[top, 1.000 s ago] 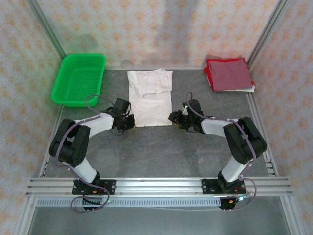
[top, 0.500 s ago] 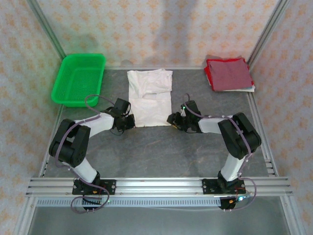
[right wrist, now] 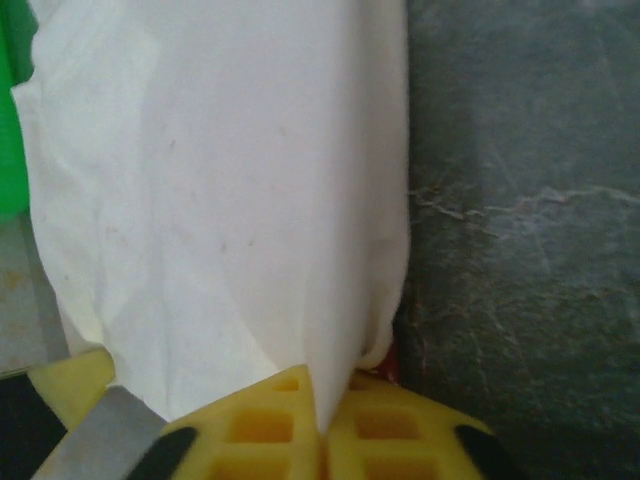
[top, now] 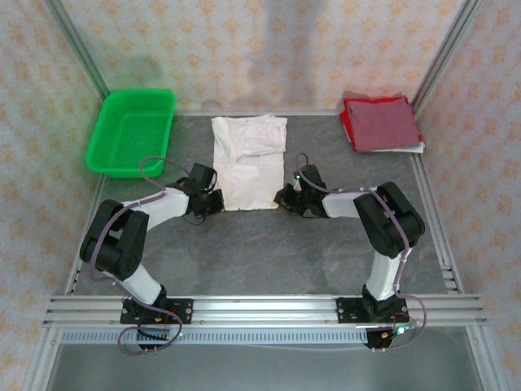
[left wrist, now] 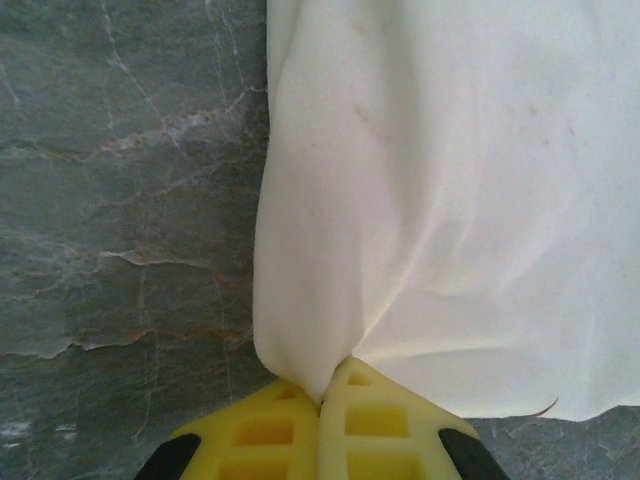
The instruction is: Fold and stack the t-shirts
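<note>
Fingers [left wrist: 262, 432] of left gripper [left wrist: 322, 388] and right gripper [right wrist: 322, 405] pinch near corners of the white t-shirt [top: 248, 163], flat just right of the green basket [top: 134, 93]; dark red t-shirt [top: 381, 124] lies folded farther right

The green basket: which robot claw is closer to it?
Left. The left gripper pinches the white t-shirt at its near left corner, nearer the green basket; the right gripper pinches the near right corner, across the shirt.
</note>
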